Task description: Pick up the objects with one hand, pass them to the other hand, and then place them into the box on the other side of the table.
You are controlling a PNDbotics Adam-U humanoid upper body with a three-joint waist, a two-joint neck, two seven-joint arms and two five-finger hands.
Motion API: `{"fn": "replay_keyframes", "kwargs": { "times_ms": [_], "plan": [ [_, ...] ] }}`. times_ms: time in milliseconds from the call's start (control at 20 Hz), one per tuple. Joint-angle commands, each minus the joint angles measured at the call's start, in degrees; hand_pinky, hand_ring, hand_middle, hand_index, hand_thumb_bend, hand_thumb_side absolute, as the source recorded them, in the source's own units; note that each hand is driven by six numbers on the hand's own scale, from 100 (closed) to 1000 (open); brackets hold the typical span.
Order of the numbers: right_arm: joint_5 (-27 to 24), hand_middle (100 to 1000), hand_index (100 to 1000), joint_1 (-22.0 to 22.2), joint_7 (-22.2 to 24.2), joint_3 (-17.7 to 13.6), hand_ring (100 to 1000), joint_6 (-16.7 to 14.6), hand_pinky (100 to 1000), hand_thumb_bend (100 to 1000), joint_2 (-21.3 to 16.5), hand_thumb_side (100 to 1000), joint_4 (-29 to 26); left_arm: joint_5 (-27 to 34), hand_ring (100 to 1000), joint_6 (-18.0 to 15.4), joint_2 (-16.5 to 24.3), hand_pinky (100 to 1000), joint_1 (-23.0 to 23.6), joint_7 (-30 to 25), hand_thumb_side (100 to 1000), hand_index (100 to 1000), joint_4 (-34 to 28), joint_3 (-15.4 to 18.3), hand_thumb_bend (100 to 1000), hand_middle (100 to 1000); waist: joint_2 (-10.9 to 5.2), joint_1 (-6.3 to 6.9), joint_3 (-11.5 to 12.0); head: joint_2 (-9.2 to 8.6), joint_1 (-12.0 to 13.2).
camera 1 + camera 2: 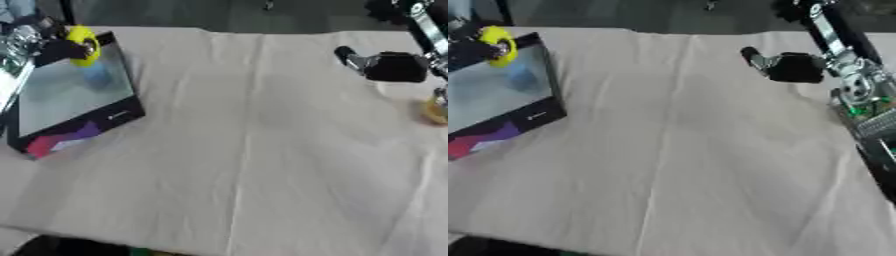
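creased pale cloth [262, 150] covers the table; left, a flat box [74, 107] with dark glossy walls holds a soft blue blob [94, 75]; left hand [57, 49] curls round a rounded yellow object [83, 45] above its far rim; right hand [789, 66] hovers, fingers indistinct

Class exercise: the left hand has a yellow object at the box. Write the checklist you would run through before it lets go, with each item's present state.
1. Yellow object held by the left hand: ok.
2. Object over the box opening: cannot tell; it sits at the far rim.
3. Space in the box: ok, only a blue object shows inside.
4. Right hand away from the box: ok.
5. Right hand's fingers: cannot tell.
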Motion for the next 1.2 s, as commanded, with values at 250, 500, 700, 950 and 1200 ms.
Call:
{"fn": "replay_keyframes", "kwargs": {
  "times_ms": [250, 500, 700, 950, 1200],
  "plan": [
    [-1.49, 706, 801, 0.06, -1.86, -3.06, 785, 0.56, 848, 461, -4.75, 293, -1.22, -0.45, 781, -0.45, 3.18, 810, 0.3, 0.86, 463, 728, 2.25, 1.71, 440, 714, -0.82, -0.81, -0.13, -0.1, 0.34],
    [-2.18, 708, 802, 0.76, -3.08, -5.05, 787, 0.7, 849, 468, -6.99, 290, -0.55, -0.77, 827, -0.77, 3.7, 839, 0.82, 1.46, 561, 835, 2.3, 2.15, 787, 788, -0.71, -0.76, -0.16, -0.1, -0.76],
    [-3.57, 722, 809, 1.5, -1.86, -6.95, 798, 0.58, 852, 469, -9.58, 308, 1.01, -0.75, 825, -1.21, 3.98, 837, 0.97, 2.1, 558, 836, 1.16, 2.62, 802, 786, -0.65, -0.92, -0.23, -0.1, -4.52],
    [-5.6, 732, 813, 2.27, 4.1, -9.18, 805, -1.24, 860, 482, -12.77, 312, 3.08, 0.44, 809, -1.15, 3.63, 823, 0.72, 3.96, 578, 819, -1.34, 2.91, 767, 771, -0.64, -0.93, -0.41, -0.1, -7.39],
    [-3.79, 732, 811, 2.16, 13.92, -11.1, 808, -6.13, 872, 486, -16.07, 316, 5.77, 6.0, 778, -3.18, 3.76, 790, 0.53, 9.49, 535, 783, -5.21, 2.42, 704, 776, -0.6, -0.78, -0.63, -0.1, -8.32]
  ]
}}
